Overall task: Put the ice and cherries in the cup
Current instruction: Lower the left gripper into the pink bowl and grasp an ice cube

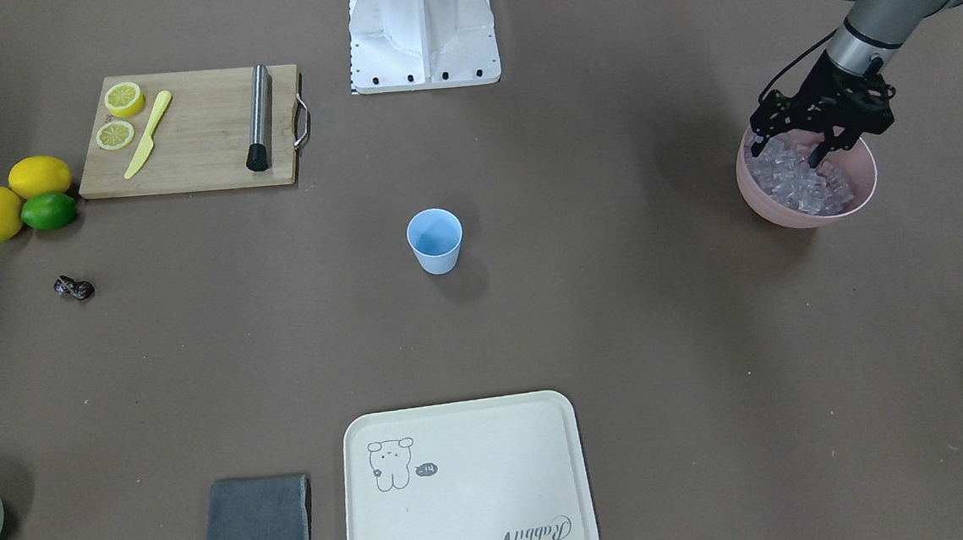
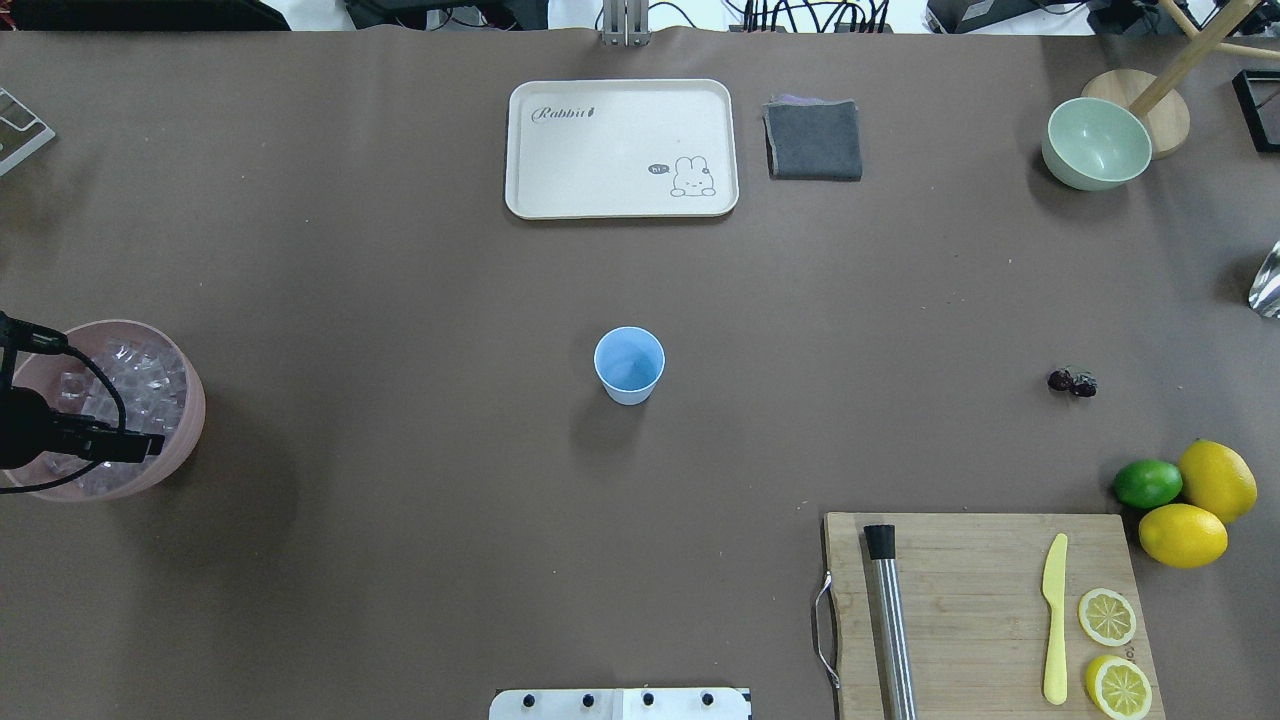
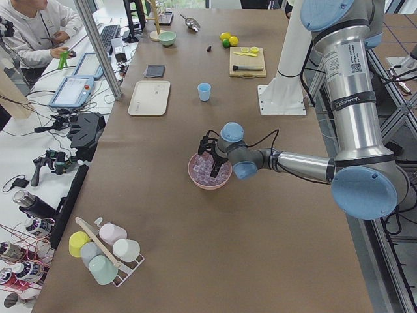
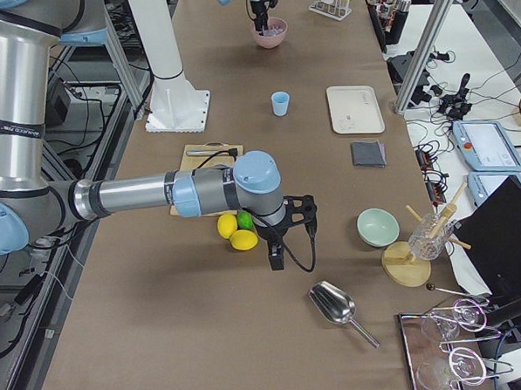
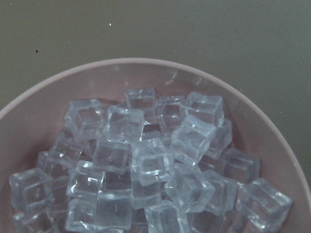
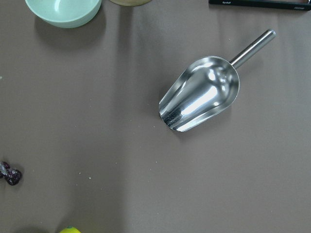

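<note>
**Handling the Ice and Cherries: Grip Notes and Blind Spots**

Treat the ice [image 5: 150, 165] as hard, light and slick. Expect the glassy cubes, heaped loosely in the pink bowl [image 5: 43, 116] at the left end of the table [image 2: 400, 250] in the overhead view, to slide or squirt out under an off-centre pinch. Pick a cube lying on top of the heap and close across two opposite flat faces, not across corners. Note the left gripper [image 1: 784, 156] with jaws apart, tips down among the cubes.

Treat the cherries [image 2: 1071, 382] as tiny, glossy and prone to rolling. Take hold at the joined stems, or pinch squarely across one fruit. Find them on the bare table at the right, near the lime [image 2: 1147, 483] and lemons [image 2: 1183, 535], well apart from the cup [image 2: 630, 392]. Find the cup upright at the table's middle, apparently empty. Expect a light tumbler, easily tipped by a knock at the rim, so release from directly above.

Cannot confirm any cube between the left tips: absent from the left wrist view, cut off at the frame edge in the overhead view. Note the right gripper [image 4: 276, 251] with jaws apart, hanging over the table beside the lemons. Cannot resolve the cherry stems at this size.
</note>
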{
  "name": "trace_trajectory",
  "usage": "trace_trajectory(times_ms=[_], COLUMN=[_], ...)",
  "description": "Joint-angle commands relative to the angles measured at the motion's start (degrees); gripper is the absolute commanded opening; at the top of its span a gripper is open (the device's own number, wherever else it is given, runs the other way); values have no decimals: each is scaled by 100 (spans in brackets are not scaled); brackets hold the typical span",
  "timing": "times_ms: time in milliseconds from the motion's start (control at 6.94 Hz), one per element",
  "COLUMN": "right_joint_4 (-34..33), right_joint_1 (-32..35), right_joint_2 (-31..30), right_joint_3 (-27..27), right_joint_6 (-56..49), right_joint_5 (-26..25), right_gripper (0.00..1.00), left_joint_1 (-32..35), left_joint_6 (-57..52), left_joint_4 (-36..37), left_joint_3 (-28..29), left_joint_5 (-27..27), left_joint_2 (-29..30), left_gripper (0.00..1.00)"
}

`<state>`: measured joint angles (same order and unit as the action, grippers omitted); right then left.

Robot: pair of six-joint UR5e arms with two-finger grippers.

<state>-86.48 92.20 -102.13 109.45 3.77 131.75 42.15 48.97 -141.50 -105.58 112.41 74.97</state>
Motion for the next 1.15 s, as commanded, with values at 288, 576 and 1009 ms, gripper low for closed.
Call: trace_trajectory(times_ms=[288, 576, 1009], right_joint_4=[0, 0, 0], right_joint_1=[0, 0, 0], right_joint_2=[0, 0, 0], right_joint_3=[6, 6, 6], right_joint_6=[1, 1, 1], right_joint_5=[0, 0, 0], right_gripper=[100, 100, 100], left_joint_1=[-119, -110, -66], left_joint_6=[-10, -10, -10], left_joint_4=[0, -9, -96], left_joint_3=[3, -6, -33], left_joint_5=[18, 62, 88], left_joint_2=[-9, -18, -27], left_gripper=[57, 25, 0])
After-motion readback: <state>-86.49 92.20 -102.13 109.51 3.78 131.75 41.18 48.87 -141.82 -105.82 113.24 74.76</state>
